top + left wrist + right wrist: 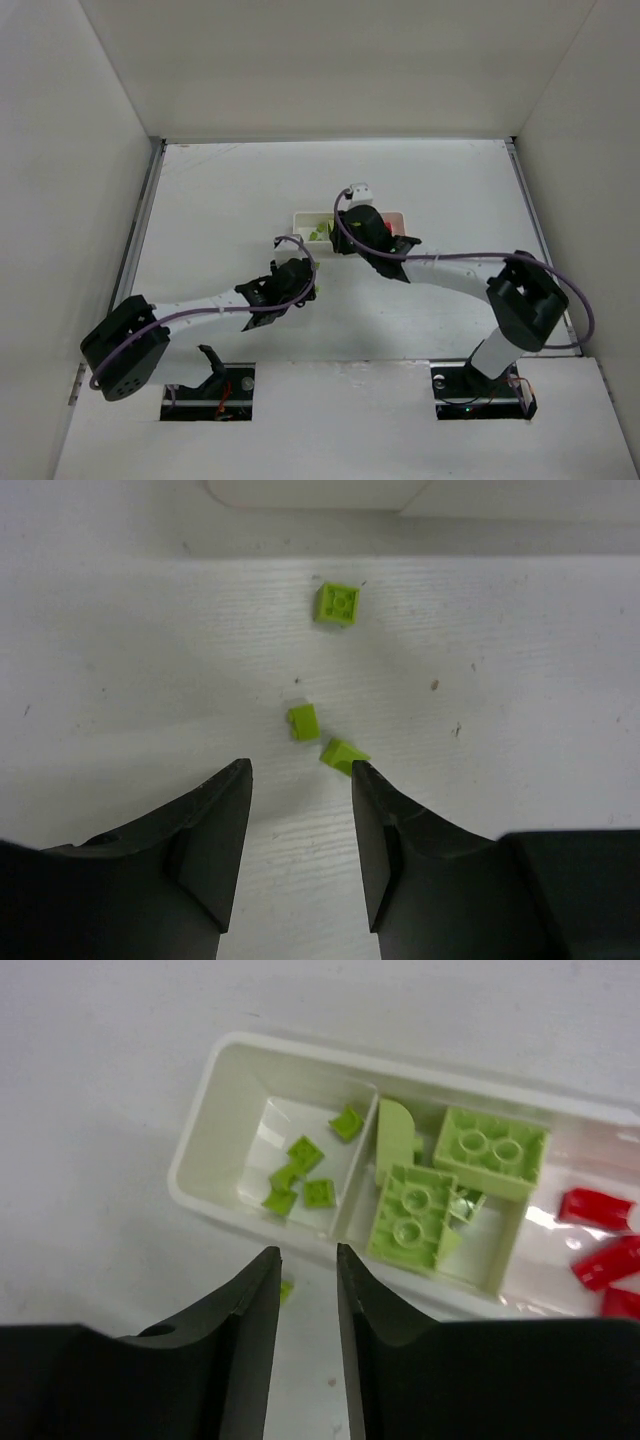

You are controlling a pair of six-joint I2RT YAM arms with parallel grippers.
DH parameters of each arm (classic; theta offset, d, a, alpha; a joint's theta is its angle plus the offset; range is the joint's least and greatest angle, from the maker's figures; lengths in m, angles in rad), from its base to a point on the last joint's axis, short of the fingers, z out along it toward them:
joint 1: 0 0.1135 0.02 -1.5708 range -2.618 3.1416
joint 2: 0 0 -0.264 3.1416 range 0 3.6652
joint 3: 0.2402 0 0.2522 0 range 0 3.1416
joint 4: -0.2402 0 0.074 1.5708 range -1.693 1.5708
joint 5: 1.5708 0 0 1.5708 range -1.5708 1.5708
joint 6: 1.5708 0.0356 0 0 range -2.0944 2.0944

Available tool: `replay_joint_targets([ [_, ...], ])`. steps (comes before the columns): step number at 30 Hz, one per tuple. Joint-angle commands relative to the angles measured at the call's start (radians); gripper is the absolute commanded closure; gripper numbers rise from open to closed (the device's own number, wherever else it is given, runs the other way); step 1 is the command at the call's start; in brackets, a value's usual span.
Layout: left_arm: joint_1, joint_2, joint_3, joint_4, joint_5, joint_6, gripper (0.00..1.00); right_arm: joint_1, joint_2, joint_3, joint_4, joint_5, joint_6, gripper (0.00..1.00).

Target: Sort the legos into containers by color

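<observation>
on the table [120,660], ahead of the left gripper [300,772]: three loose green bricks [303,721], unsorted. farthest out, near the tray [300,492] edge: square plate [338,603]. nearest: wedge-shaped one [344,755], just beside one fingertip, contact not clear. middle one roughly in line with the jaw gap.

inside the tray, per the right wrist view: small green pieces [300,1170] in the end compartment, larger green bricks [450,1180] in the middle compartment, red pieces [600,1240] in the far one. one stray green piece [287,1290] on the table just outside the tray wall, beside the right gripper [308,1252].

left gripper: jaws moderately apart, empty, low over the table. right gripper: jaws at a narrow gap, empty, hovering at the near tray wall.

probable step: pick-up of a loose green brick by the left gripper.

hazards from here:
- closing on the middle brick with the wedge so close: risk of clamping both, or of flicking the wedge aside.
- tiny parts against broad pads: risk of a skewed grip and pop-out.
- off-centre descent: risk of a fingertip landing on a brick and pressing it into the table.
- right gripper, if lowered at the tray wall: risk of nudging the tray or dragging the stray piece.
- both arms close together by the tray: risk of contact during delivery.
- release over the wrong compartment: risk of green landing among red.
</observation>
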Motion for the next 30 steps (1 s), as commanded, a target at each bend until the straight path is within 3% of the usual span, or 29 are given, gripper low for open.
replay_joint_targets([
  [1,-0.005,0.036,0.084,0.053,-0.018,0.039,0.59,-0.022,-0.127,-0.104,0.095,0.048,0.042,0.67],
  [10,-0.078,0.078,0.086,0.045,-0.052,0.028,0.63,-0.071,-0.175,-0.19,0.164,0.036,0.076,0.54],
  [30,-0.069,0.176,0.11,0.1,-0.064,0.114,0.67,-0.084,-0.181,-0.201,0.169,0.014,0.091,0.53],
])
